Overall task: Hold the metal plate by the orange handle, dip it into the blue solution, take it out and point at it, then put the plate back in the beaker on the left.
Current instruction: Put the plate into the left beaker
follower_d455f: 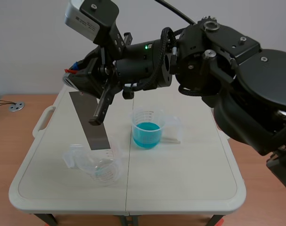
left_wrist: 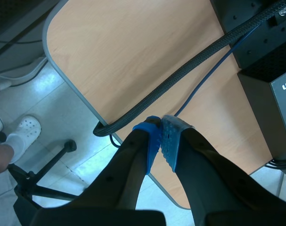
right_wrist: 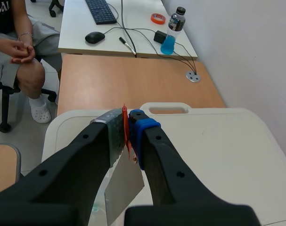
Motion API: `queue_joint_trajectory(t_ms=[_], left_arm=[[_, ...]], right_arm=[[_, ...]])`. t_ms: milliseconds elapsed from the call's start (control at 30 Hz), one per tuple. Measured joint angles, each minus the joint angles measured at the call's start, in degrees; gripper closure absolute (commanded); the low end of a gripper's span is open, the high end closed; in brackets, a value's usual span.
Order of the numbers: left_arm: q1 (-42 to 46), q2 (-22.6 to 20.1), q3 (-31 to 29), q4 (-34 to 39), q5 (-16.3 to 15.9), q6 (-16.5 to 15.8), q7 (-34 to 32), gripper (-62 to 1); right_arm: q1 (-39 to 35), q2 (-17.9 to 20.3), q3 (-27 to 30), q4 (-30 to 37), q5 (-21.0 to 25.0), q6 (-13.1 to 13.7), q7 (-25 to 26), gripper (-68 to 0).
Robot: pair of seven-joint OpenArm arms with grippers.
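The right tool (right_wrist: 127, 128) pinches the orange handle (right_wrist: 125, 115). The metal plate (follower_d455f: 92, 123) hangs steeply, its lower end at the mouth of the left beaker (follower_d455f: 105, 170), seemingly just inside. The blue solution (follower_d455f: 147, 132) stands near it, to the robot's right. The left tool (left_wrist: 160, 136), pressed together, is off the counter (follower_d455f: 180, 179).

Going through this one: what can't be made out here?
Scene view: orange handle mostly hidden inside right claw.
Right wrist view: metal plate partly hidden behind the claw's fingers.
Scene view: left claw out of frame; plate tip inside clear beaker or above, unclear.
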Motion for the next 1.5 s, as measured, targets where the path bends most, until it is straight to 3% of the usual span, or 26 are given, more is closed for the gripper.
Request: queue_joint_trajectory(t_ms=[500,1167,1500], left_arm=[[0.0,0.0,0.0,0.0,0.0,0.0,0.0,-2.9],[0.0,0.0,0.0,0.0,0.0,0.0,0.0,-2.9],[0.0,0.0,0.0,0.0,0.0,0.0,0.0,-2.9]], right_arm=[[0.0,0.0,-3.3,-0.6,0.0,-0.1,-0.2,-1.3],[-4.7,0.0,-3.4,-0.7,0.5,-0.1,-1.7,-1.3],[-4.6,-1.7,-3.4,-8.4,0.6,-0.2,-1.2,-1.3]])
